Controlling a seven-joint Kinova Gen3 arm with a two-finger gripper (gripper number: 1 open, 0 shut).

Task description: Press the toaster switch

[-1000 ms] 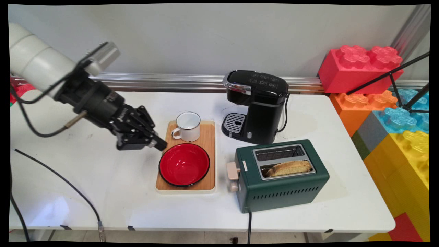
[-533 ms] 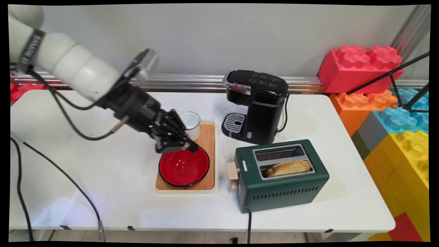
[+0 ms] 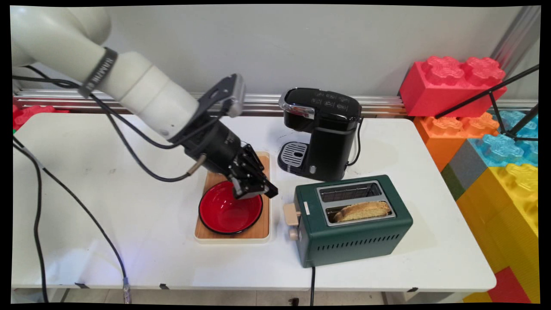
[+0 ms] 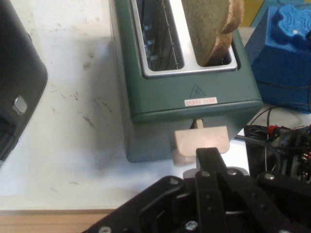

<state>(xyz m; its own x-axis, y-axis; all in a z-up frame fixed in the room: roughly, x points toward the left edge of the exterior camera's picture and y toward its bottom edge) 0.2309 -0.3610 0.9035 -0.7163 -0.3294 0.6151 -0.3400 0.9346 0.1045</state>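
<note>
One slice of bread (image 3: 361, 211) stands high in the near slot of the green toaster (image 3: 353, 243), seemingly because its cream lever (image 3: 292, 214) is up. The gripper (image 3: 267, 192), fingers together on nothing, hangs just left of that lever, facing it.

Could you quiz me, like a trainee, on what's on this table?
1. True or false: a slice of bread stands in the green toaster.
2. What does the red bowl sit on: A wooden tray, B bare table, C coffee machine?
3. Which toaster part lies right ahead of the end effector in the hand view?

Key: 1 true. 2 A. 3 The cream lever.
</note>
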